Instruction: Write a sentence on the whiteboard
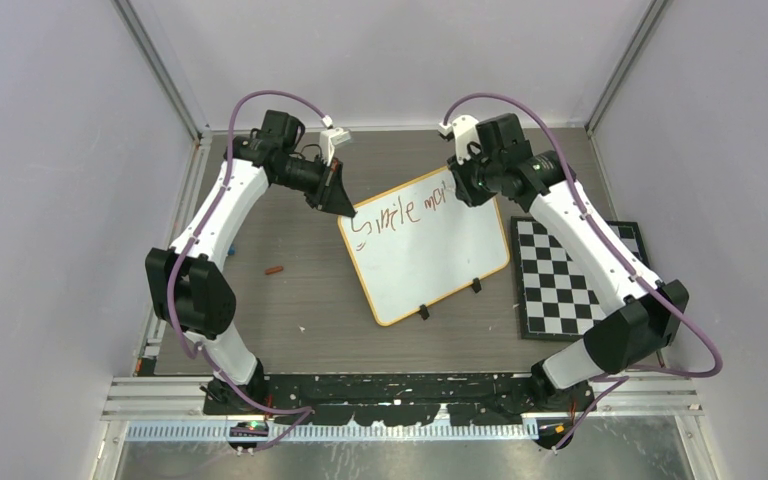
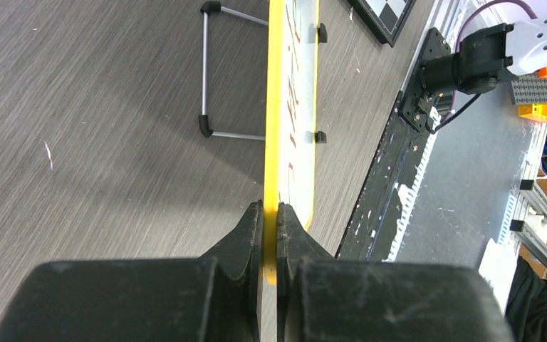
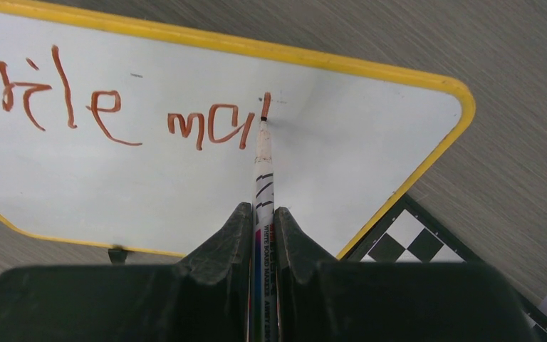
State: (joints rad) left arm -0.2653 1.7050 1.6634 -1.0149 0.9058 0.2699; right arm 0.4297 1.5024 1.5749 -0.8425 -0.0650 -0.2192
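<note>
Red-brown strokes of the sentence (image 3: 206, 130) ended mid-word just beyond the right fingers (image 3: 231, 239), so trouble seemed likeliest from pressure: too hard a push by the marker (image 3: 263, 178) might rock the propped whiteboard (image 3: 370, 164) or skid its feet on the desk (image 2: 100, 107), smearing the letter. Those fingers were nearly closed, pinching the marker, its tip touching the board straight ahead. Meanwhile the left fingers (image 2: 246, 239) were squeezed onto the board's yellow corner edge between them, steadying it.
</note>
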